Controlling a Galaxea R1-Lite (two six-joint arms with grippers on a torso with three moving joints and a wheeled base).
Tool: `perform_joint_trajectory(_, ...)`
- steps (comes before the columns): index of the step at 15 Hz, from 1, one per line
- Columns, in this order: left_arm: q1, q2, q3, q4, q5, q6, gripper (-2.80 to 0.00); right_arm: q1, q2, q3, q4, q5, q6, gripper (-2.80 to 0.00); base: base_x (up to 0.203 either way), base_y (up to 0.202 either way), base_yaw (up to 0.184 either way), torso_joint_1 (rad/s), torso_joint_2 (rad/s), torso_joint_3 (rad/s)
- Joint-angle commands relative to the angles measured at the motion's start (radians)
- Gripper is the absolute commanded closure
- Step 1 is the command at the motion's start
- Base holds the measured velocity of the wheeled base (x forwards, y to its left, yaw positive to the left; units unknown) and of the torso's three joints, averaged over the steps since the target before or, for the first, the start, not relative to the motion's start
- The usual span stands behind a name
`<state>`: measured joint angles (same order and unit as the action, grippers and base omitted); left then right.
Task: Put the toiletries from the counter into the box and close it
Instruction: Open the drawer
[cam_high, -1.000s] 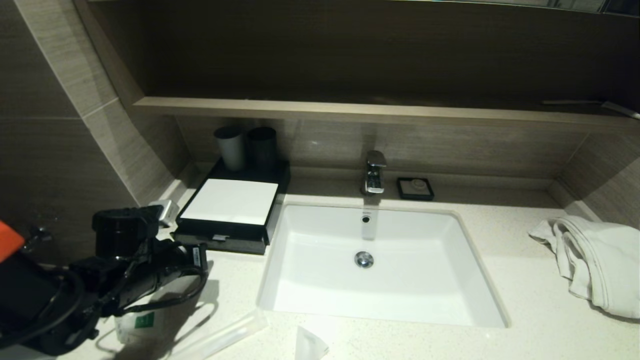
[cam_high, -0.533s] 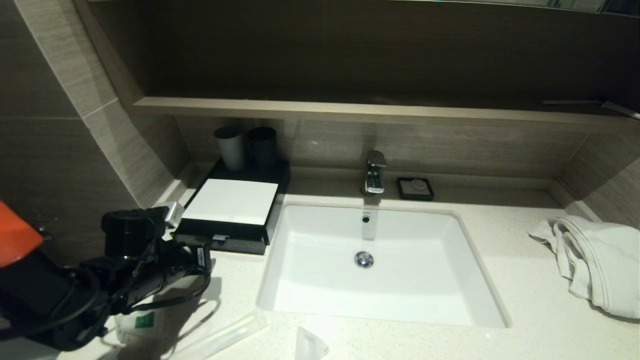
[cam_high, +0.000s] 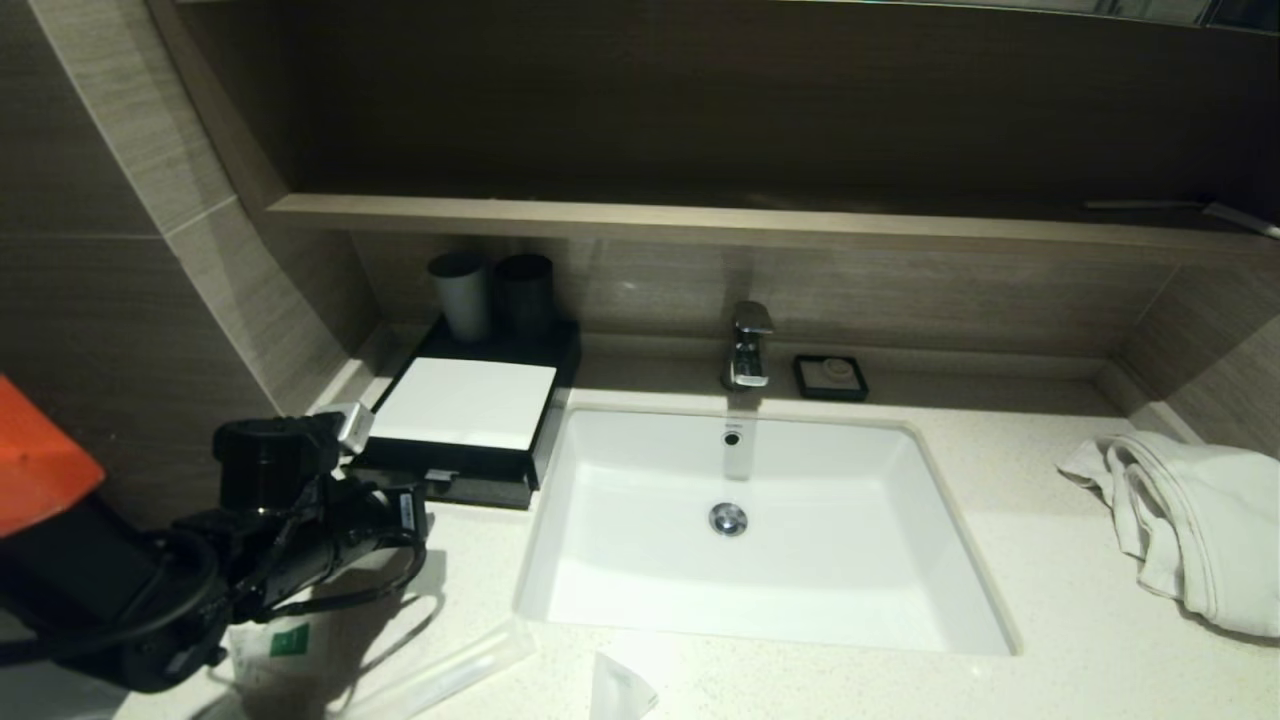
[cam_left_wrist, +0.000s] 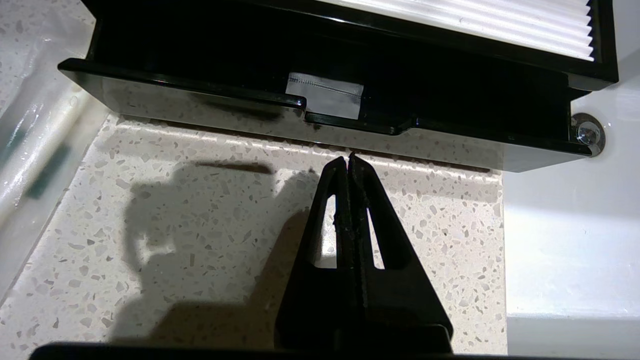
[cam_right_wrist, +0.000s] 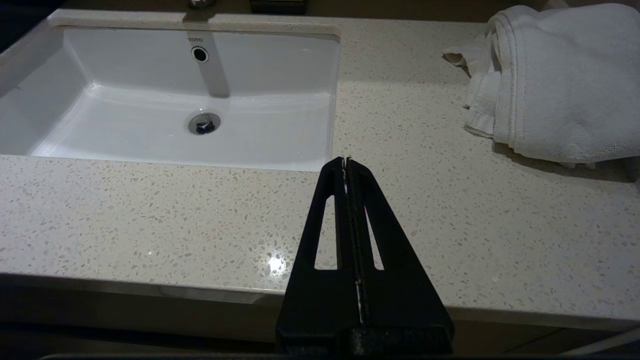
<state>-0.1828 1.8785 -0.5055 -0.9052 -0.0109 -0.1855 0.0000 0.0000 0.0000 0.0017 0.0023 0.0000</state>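
The black box (cam_high: 455, 405) with a white top panel stands at the back left of the counter (cam_high: 1050, 600), its front drawer (cam_left_wrist: 200, 95) pulled out a little, with a small pull (cam_left_wrist: 325, 97). My left gripper (cam_left_wrist: 348, 159) is shut and empty, its tips just short of the drawer front below the pull; it also shows in the head view (cam_high: 408, 512). On the counter's front left lie a pouch with a green mark (cam_high: 280, 645), a long thin packet (cam_high: 450, 670) and a small packet (cam_high: 620, 690). My right gripper (cam_right_wrist: 346, 160) is shut and empty, over the counter by the sink's near right corner.
The white sunken sink (cam_high: 760, 600) lies in the middle with a chrome tap (cam_high: 750, 345). Two dark grey cups (cam_high: 490, 290) stand on the back of the box. A small black soap dish (cam_high: 830, 377) sits by the tap. A white towel (cam_high: 1190, 520) lies at the right. A wooden shelf (cam_high: 700, 220) overhangs.
My left arm has moved a little forward and right, toward the drawer front of the box. Nothing else has moved.
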Motion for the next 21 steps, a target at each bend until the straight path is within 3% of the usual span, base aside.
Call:
perform_joint_trajectory(1,-0.004,0.008,-0.001,-0.012,0.002,-0.002,0.00,0.000,0.000,0.000,0.000,0.001,0.000,0.00,0.000,0.000,0.000,0.000,0.00,0.000)
perform_joint_trajectory(21,-0.003,0.053,-0.031,-0.069,0.003,0.008,0.00,0.000,0.000,0.000,0.000,0.001,0.000,0.00,0.000,0.000,0.000,0.000,0.00,0.000)
